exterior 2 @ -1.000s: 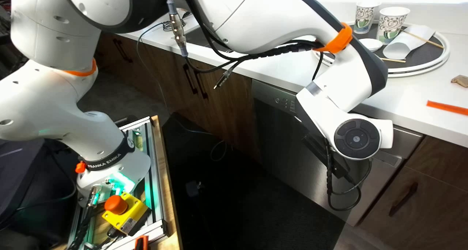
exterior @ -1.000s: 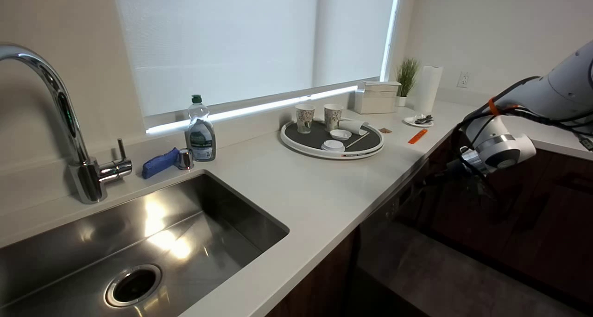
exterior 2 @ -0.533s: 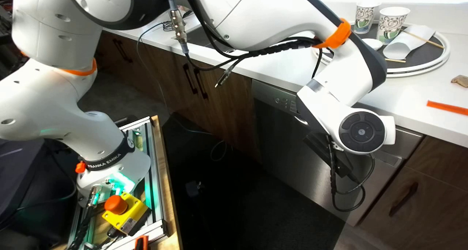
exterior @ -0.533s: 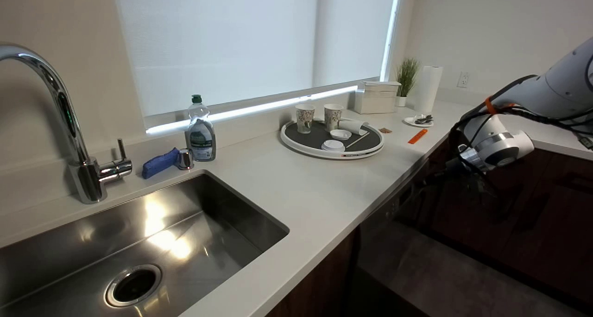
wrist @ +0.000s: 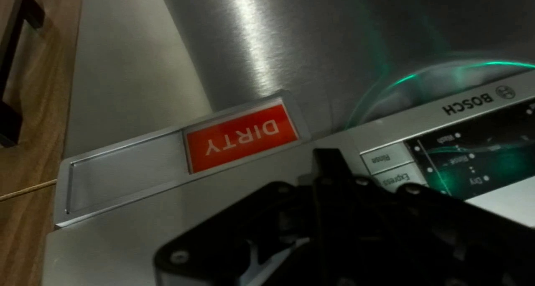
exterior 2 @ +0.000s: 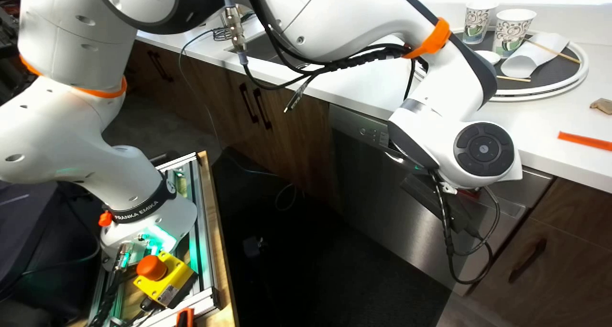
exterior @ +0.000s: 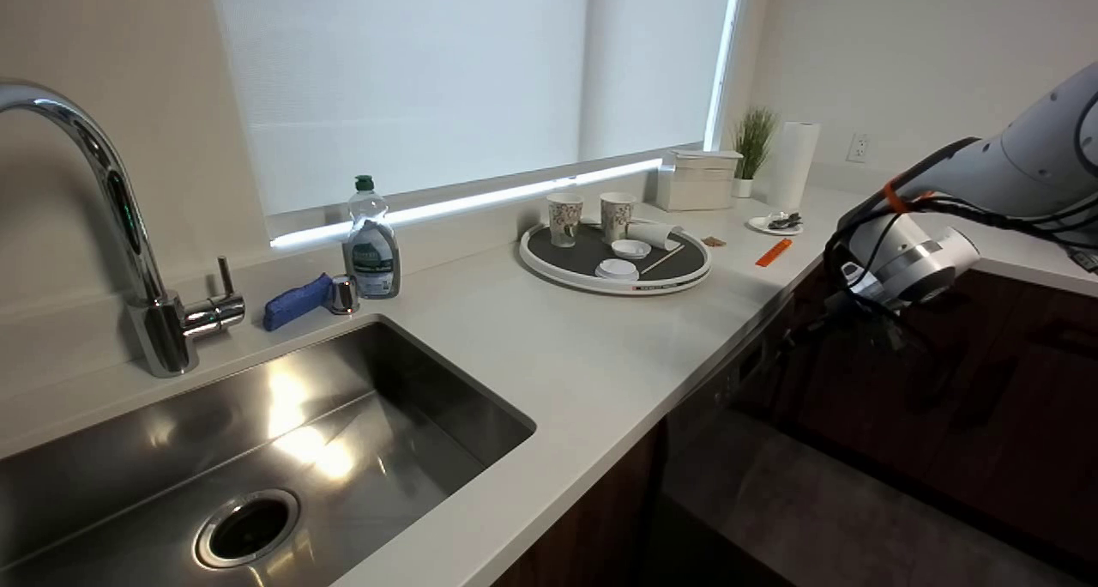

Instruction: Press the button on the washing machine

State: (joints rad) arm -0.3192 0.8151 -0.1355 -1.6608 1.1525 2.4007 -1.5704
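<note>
Dishwasher [exterior 2: 368, 193]: built-in, grey brushed-metal front, set under the white worktop [exterior 2: 540, 126] between brown wood-grained cabinets [exterior 2: 569, 226]. Controls run along its upper strip.

Black jointed hand [wrist: 328, 158]: clenched, narrow fingertips together, poised at the control strip. In the wrist view the tip lies just beside the pale grey rectangular Rinse button [wrist: 386, 157]; next to that, the matching Express button [wrist: 395, 178], partly covered by the hand. Contact between tip and panel: cannot tell from this angle. Lettering reads upside down here.

Beyond the buttons, a glossy black display [wrist: 497, 167] with a green sheen. On the tip's other side, a red rectangular DIRTY label [wrist: 242, 139] in a silver frame [wrist: 125, 175].

White robot arm [exterior 2: 349, 26] with orange straps: in both exterior views its wrist hangs in front of the worktop edge.

On the worktop: round dark tray with white rim [exterior: 615, 288], two patterned paper cups [exterior: 565, 220] upright on it; flat orange strip [exterior: 774, 252] nearby; green-capped soap bottle [exterior: 371, 257] behind the steel sink [exterior: 455, 407].
</note>
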